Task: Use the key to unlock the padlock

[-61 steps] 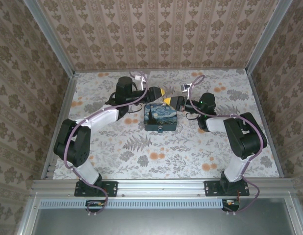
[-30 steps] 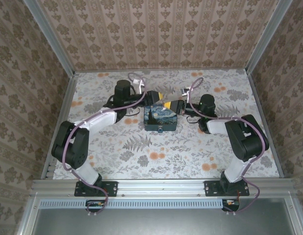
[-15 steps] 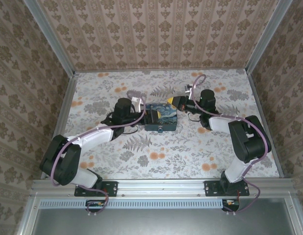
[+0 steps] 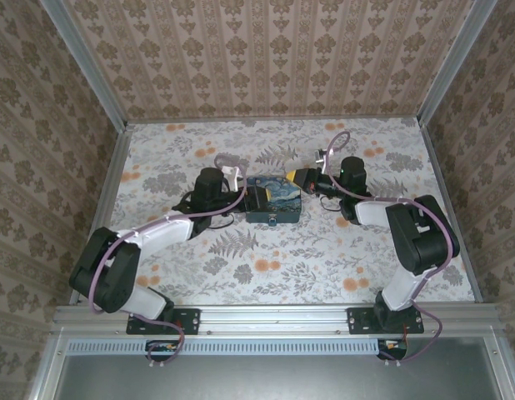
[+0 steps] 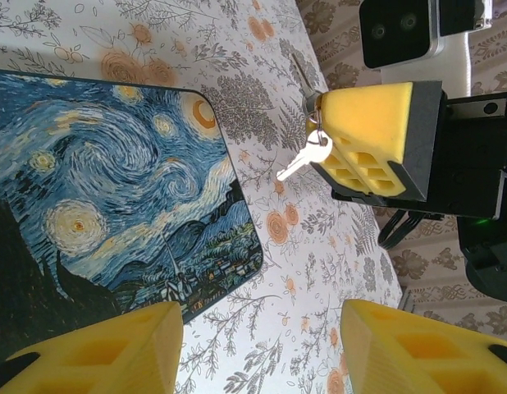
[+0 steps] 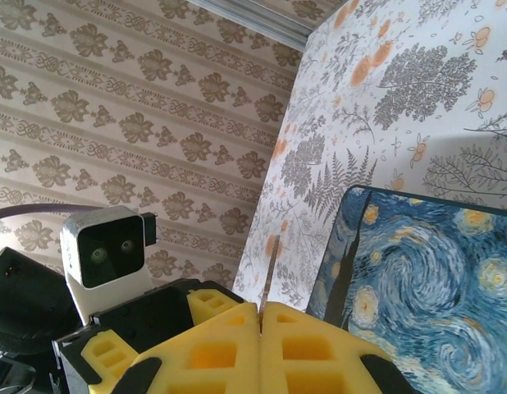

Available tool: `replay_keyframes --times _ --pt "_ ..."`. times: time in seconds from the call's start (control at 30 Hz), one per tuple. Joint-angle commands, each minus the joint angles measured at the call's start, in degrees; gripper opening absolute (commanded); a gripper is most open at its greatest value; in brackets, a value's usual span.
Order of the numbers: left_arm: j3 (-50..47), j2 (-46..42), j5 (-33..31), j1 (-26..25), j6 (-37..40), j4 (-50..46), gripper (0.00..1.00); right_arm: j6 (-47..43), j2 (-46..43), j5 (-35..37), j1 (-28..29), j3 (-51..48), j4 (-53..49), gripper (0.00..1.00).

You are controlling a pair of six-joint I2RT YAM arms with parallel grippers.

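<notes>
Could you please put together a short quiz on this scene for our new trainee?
1. True or false: the right gripper is shut, with a silver key hanging from its fingertips.
2. What is the left gripper gripping? A) the key B) a padlock C) nothing, its jaws stand apart
3. Fill in: in the overhead view, the right gripper is by the painted box's far ____ corner.
Key: 1 true; 2 C; 3 right.
</notes>
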Motion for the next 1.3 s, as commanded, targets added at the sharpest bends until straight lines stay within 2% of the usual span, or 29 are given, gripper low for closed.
replay_keyframes --times 0.0,0.23,0.5,0.7,1.27 --pt "-0.86 0.67 -0.61 -0.46 0.85 2.73 0.54 0.88 1.19 -1.81 -0.38 -0.33 4.89 0.0" --pt "4.79 1.88 -1.88 1.09 -0.55 1.3 0.55 3.59 -0.99 -6.69 -0.1 -3.7 9.67 0.0" --pt "12.61 8.4 1.44 2.17 -5.46 5.89 0.55 3.47 -4.2 -6.55 1.54 -5.87 9.71 0.0" --pt "13.69 12.01 2.91 1.66 -8.62 9.61 0.53 4.31 -4.51 -5.94 3.0 -4.76 10.21 0.0" --pt "15.26 13.95 3.91 0.43 -9.43 11.12 0.34 6.08 -2.53 -4.77 4.51 -2.52 11.86 0.0"
